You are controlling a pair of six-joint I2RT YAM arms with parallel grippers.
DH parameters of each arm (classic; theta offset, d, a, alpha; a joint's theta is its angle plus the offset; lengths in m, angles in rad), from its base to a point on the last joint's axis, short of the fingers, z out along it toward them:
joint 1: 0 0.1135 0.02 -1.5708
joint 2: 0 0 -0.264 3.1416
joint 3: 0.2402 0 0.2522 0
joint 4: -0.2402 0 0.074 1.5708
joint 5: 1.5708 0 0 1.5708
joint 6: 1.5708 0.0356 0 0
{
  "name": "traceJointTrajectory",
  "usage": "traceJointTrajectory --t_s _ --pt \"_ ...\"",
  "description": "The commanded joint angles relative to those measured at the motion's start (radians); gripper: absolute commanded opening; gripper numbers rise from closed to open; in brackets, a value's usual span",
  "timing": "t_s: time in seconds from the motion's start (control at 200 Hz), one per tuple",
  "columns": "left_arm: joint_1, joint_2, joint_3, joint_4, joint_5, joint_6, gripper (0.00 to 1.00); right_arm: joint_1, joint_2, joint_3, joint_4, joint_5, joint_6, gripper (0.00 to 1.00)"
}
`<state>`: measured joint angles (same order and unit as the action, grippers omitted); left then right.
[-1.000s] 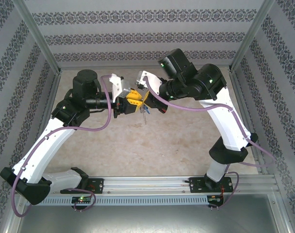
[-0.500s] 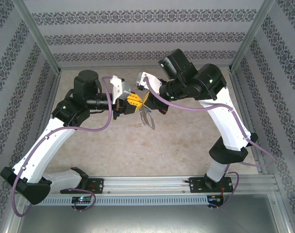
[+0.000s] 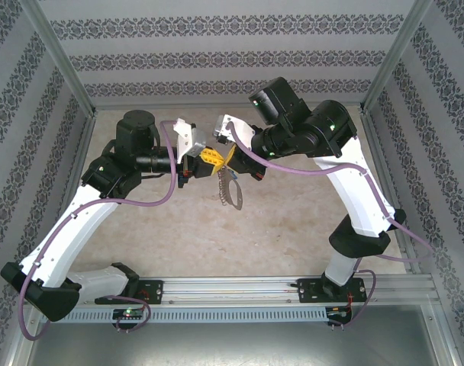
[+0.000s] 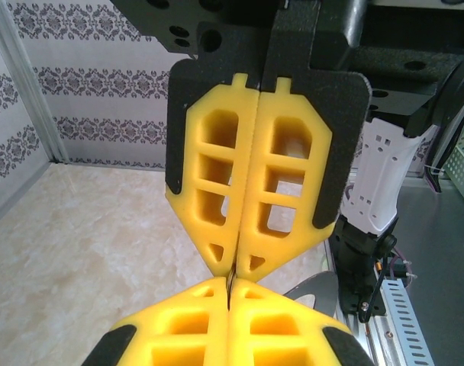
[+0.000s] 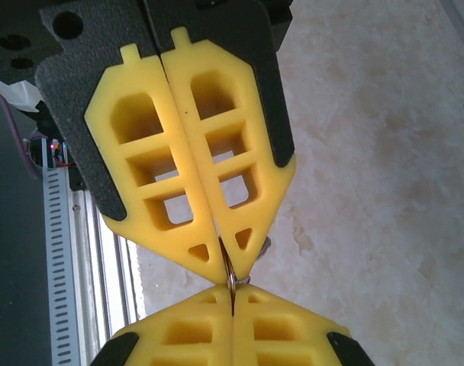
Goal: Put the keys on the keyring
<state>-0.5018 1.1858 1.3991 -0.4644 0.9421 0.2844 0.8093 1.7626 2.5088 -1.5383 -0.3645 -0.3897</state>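
Observation:
Above the middle of the table my left gripper [image 3: 212, 161] and right gripper [image 3: 224, 156] meet tip to tip. The keyring [image 3: 230, 191], a grey oval loop, hangs just below them. In the right wrist view one thin wire ring [image 5: 229, 273] of it runs into the seam of my right gripper [image 5: 233, 294] and up between the left gripper's fingertips [image 5: 209, 255]. Both pairs of yellow fingers are shut on that ring. The left wrist view shows my left gripper [image 4: 231, 286] closed, the right gripper's fingertips [image 4: 255, 259] facing it, and a grey edge of the keyring [image 4: 312, 290]. The keys are mostly hidden.
The beige marble tabletop [image 3: 293, 221] lies below the grippers. Patterned walls and metal posts [image 3: 60, 65] enclose the back and sides. The arm bases sit on a rail [image 3: 232, 288] at the near edge.
My left gripper has closed onto the wire ring. The grey loop has swung down and now hangs in plain sight below the fingertips. The arms have barely shifted.

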Motion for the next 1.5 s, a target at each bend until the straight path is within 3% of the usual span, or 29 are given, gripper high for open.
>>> traceJointTrajectory --t_s 0.0,0.09,0.195,0.31,0.575,0.759,1.119,1.494 --pt "0.003 0.008 -0.013 0.055 0.003 -0.017 0.00 0.022 -0.020 0.018 0.043 -0.096 -0.018 0.00" --pt "0.002 0.004 -0.023 0.107 0.010 -0.065 0.00 0.024 -0.026 0.008 0.046 -0.091 -0.013 0.00" --pt "0.010 -0.010 -0.050 0.212 0.036 -0.148 0.00 0.024 -0.054 -0.035 0.062 -0.059 0.004 0.30" --pt "0.034 -0.025 -0.097 0.376 0.091 -0.280 0.00 0.013 -0.114 -0.135 0.119 -0.039 0.026 0.39" --pt "0.083 -0.052 -0.150 0.540 0.130 -0.421 0.00 -0.094 -0.274 -0.357 0.319 -0.140 0.171 0.43" --pt "0.093 -0.059 -0.163 0.597 0.139 -0.467 0.00 -0.113 -0.358 -0.520 0.430 -0.168 0.210 0.44" --pt "0.094 -0.063 -0.184 0.695 0.144 -0.545 0.00 -0.147 -0.393 -0.673 0.561 -0.201 0.259 0.43" --pt "0.097 -0.073 -0.189 0.690 0.149 -0.547 0.00 -0.170 -0.510 -0.797 0.754 -0.261 0.301 0.46"
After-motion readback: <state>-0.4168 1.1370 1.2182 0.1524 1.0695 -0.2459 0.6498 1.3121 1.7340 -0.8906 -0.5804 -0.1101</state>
